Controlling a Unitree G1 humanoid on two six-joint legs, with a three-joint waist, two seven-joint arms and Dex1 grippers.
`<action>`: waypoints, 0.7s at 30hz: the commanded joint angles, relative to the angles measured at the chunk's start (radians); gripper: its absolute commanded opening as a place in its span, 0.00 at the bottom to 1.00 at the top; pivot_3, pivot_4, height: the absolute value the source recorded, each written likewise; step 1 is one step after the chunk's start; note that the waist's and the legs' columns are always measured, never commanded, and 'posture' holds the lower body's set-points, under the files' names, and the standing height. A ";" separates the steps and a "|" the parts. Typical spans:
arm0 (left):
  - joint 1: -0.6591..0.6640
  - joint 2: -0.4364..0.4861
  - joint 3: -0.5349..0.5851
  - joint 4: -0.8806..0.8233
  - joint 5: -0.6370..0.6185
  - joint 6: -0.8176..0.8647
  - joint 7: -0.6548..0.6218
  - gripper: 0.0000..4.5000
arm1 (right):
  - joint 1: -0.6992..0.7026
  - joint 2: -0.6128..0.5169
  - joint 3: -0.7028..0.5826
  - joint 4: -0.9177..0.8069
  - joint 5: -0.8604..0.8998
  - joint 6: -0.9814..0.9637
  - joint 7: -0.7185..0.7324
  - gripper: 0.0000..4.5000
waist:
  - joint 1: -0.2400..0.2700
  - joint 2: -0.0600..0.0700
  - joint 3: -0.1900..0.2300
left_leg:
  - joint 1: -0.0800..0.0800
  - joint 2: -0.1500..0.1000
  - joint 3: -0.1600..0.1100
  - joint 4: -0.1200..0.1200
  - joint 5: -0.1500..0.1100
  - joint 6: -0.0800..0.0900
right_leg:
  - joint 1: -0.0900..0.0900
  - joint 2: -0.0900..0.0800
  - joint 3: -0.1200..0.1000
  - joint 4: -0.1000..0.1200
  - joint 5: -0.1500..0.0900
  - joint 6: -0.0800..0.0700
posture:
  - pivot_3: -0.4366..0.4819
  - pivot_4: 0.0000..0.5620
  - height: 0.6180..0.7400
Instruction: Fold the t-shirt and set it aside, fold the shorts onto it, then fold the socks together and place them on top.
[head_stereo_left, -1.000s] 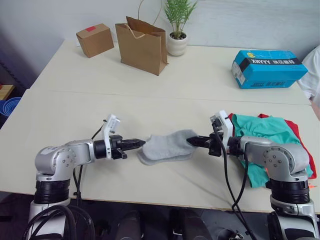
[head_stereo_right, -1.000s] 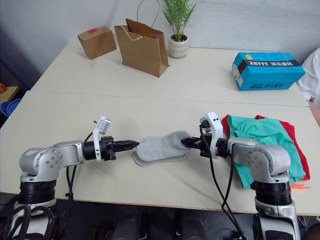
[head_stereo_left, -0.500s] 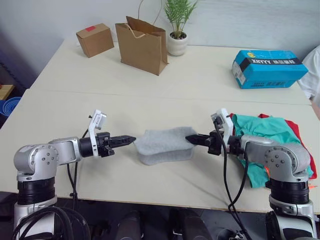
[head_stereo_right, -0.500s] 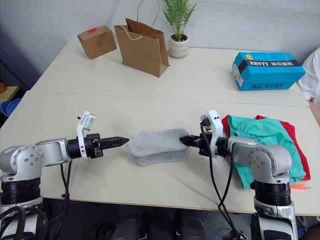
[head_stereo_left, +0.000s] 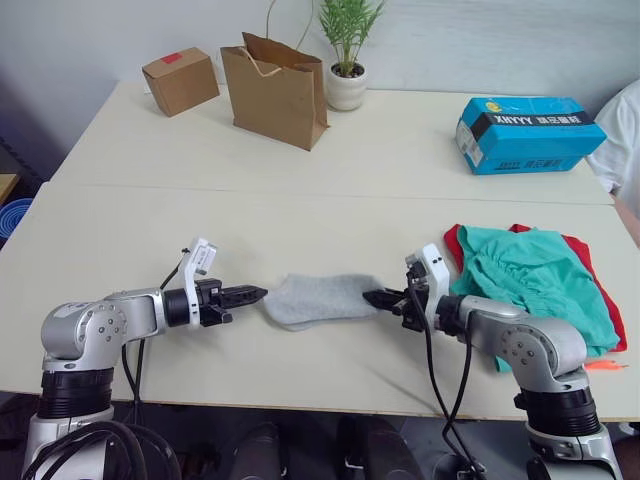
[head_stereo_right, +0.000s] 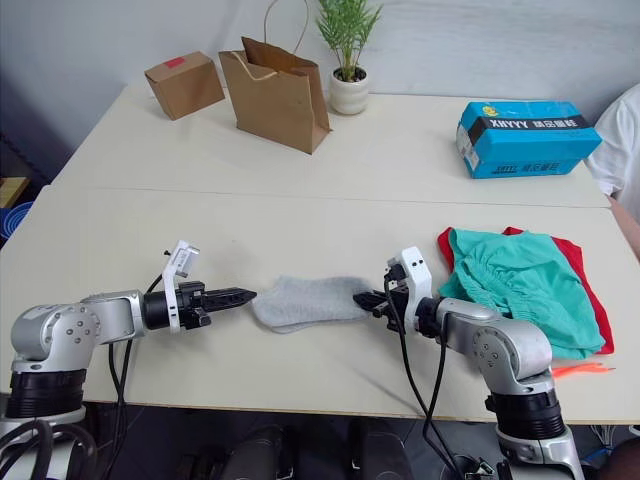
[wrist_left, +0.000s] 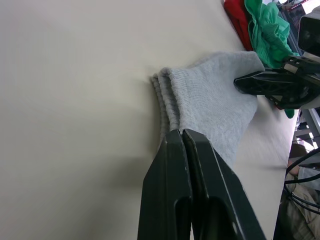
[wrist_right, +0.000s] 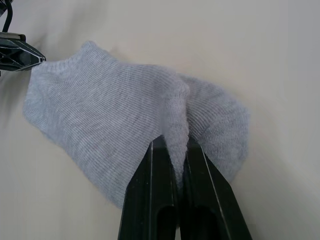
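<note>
The light grey socks lie stacked on the table between my two grippers. My right gripper is shut on their right end; the right wrist view shows knit fabric pinched between its fingertips. My left gripper is shut, its tip at the socks' left cuff edge, with nothing seen between its fingers. To the right, the teal shorts lie on the red t-shirt, which peeks out around them.
At the back of the table stand a cardboard box, a brown paper bag, a potted plant and a blue box. A person's white sleeve shows at the right edge. An orange drawstring end lies near the front right.
The camera view has shifted. The socks, held wider and higher half a second ago, now sit lower and flatter. My left gripper's tip is still at their left edge.
</note>
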 joint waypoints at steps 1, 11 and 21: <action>0.009 -0.002 0.017 -0.001 0.001 -0.028 -0.004 0.00 | 0.003 0.005 0.004 -0.011 -0.005 -0.043 0.020 0.00 | 0.000 0.000 0.000 | 0.000 0.000 0.000 0.000 0.000 0.000 | 0.000 0.000 0.000 0.000 0.000 0.000 | 0.48 0.27 1.00; 0.013 0.030 0.014 0.000 0.029 -0.093 -0.020 0.27 | 0.024 -0.073 0.016 -0.004 -0.080 -0.179 0.098 0.53 | 0.002 0.000 0.000 | 0.000 0.000 0.000 0.000 0.000 0.000 | 0.000 0.000 0.000 0.000 0.000 0.000 | 0.48 0.27 1.00; 0.006 0.048 0.072 -0.039 0.119 -0.538 -0.200 0.56 | -0.019 -0.278 -0.096 -0.032 0.021 -0.261 0.383 0.64 | 0.000 0.000 0.000 | -0.005 0.000 0.000 0.001 -0.001 0.001 | -0.004 0.000 -0.001 -0.002 0.000 0.000 | 0.48 0.27 1.00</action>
